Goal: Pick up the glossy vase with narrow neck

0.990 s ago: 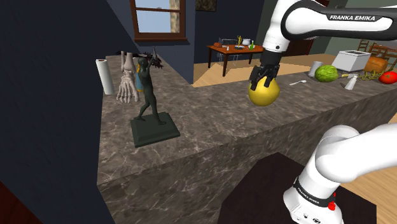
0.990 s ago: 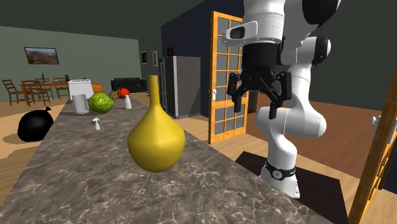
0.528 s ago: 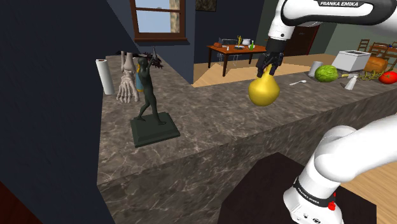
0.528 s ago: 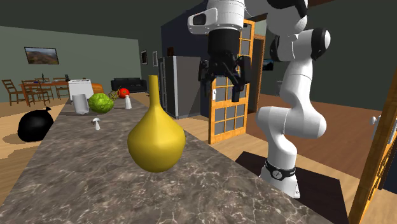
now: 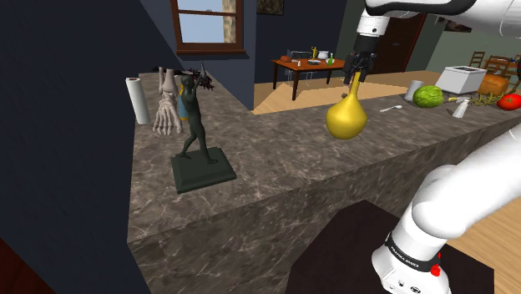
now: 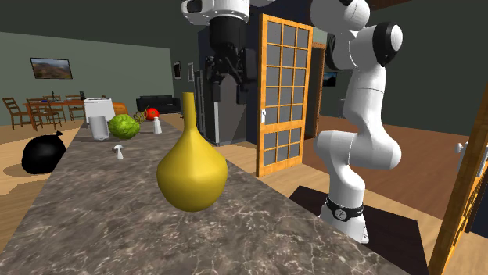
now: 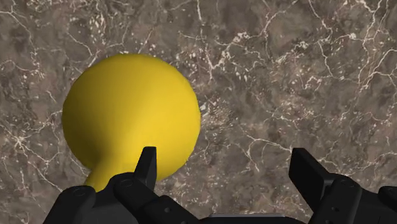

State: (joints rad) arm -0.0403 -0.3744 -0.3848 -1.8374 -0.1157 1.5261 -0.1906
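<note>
A glossy yellow vase with a round belly and a thin tall neck stands upright on the dark marble counter. My black gripper hangs open just above the top of the neck in the shoulder view. The second exterior view has the gripper high up, behind and to the right of the vase. Looking down in the wrist view, the vase lies beside one finger, mostly outside the gap. Only bare marble and an edge of the vase's belly show between the open fingers of the gripper. Nothing is held.
A dark figure statue on a square base, a skeleton foot and a paper roll stand at the shoulder view's left. A spoon, a green melon, a white box and a tomato sit at the right.
The gripper has risen from beside the vase's belly to above its neck, sliding to the second exterior view's left. It stayed open. The vase has not moved.
</note>
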